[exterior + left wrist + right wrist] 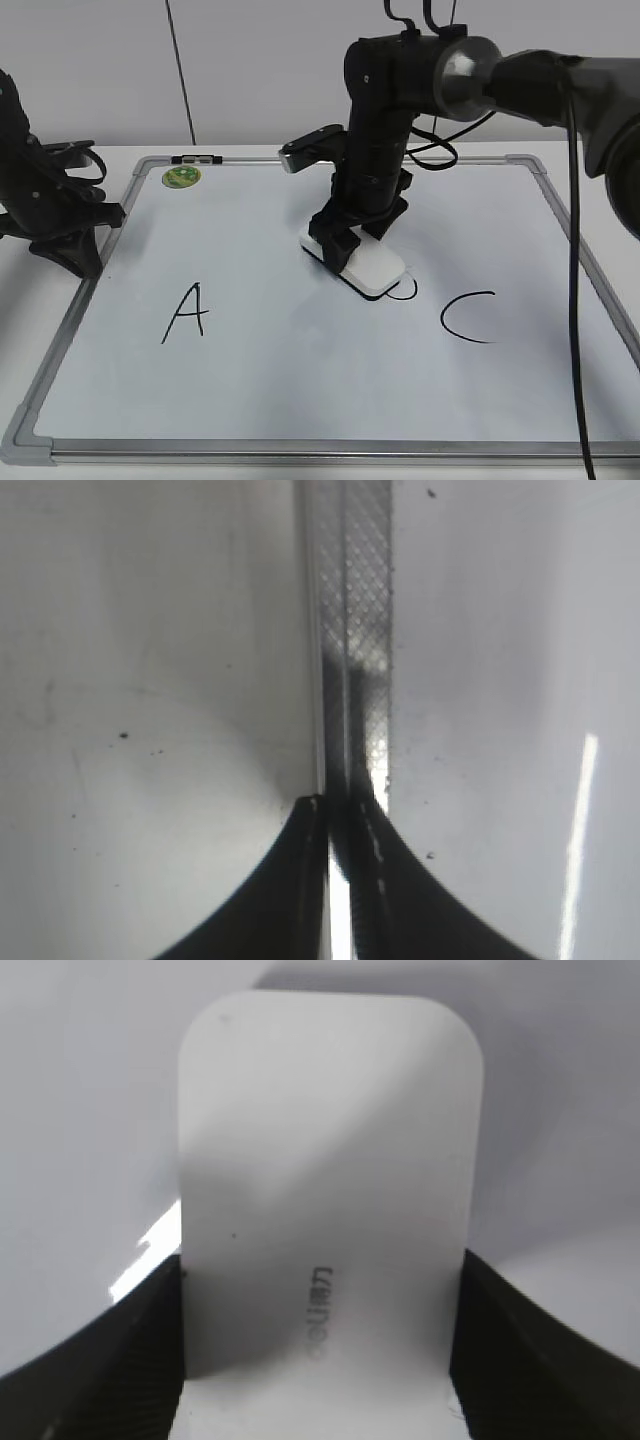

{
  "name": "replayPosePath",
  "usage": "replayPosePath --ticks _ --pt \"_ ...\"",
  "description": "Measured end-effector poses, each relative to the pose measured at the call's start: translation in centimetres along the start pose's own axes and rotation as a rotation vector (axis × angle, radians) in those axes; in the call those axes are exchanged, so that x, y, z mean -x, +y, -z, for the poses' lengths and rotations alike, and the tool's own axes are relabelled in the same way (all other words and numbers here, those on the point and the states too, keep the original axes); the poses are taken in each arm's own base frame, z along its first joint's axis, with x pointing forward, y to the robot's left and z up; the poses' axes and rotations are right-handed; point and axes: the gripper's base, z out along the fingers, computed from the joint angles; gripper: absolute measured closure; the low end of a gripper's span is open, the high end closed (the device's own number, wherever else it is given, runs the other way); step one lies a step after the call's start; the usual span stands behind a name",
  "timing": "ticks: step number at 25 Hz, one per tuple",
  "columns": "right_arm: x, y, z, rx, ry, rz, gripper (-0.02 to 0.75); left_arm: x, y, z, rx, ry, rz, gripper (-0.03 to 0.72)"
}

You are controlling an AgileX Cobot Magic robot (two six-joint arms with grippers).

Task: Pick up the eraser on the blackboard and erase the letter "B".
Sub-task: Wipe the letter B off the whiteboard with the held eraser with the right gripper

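Black fingers of the right hand [352, 252] clamp the white eraser [372, 268], pressed flat on the blackboard [300, 380] over the letter "B" [403, 293], between "A" [186, 312] and "C" [467, 317]. Left hand [340, 820] sits clenched at the board's left frame.

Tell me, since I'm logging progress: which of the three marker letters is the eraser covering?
The middle one, the letter "B": only a curl shows beside the eraser. "A" and "C" stand whole.

Mostly hidden under eraser [371, 268], centre frame: the "B" [403, 292], only a curved stroke showing. Cut by the bottom edge in the right wrist view: eraser, lettering blurred.
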Motion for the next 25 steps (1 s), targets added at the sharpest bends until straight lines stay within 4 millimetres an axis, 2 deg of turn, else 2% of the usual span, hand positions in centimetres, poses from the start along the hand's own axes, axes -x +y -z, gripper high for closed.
replayPosePath --ticks 5,15,25 --pt "-1.2 -3.2 0.2 -0.015 0.005 -0.065 0.202 0.0 0.0 0.0 0.0 0.0 0.0 0.651" --pt "-2.8 -7.0 0.6 -0.055 0.018 -0.13 0.202 0.0 0.0 -0.1 -0.004 -0.002 0.004 0.651" --pt "-3.7 -8.5 1.2 -0.099 0.033 -0.142 0.202 0.0 0.0 -0.1 -0.006 -0.003 0.006 0.651"
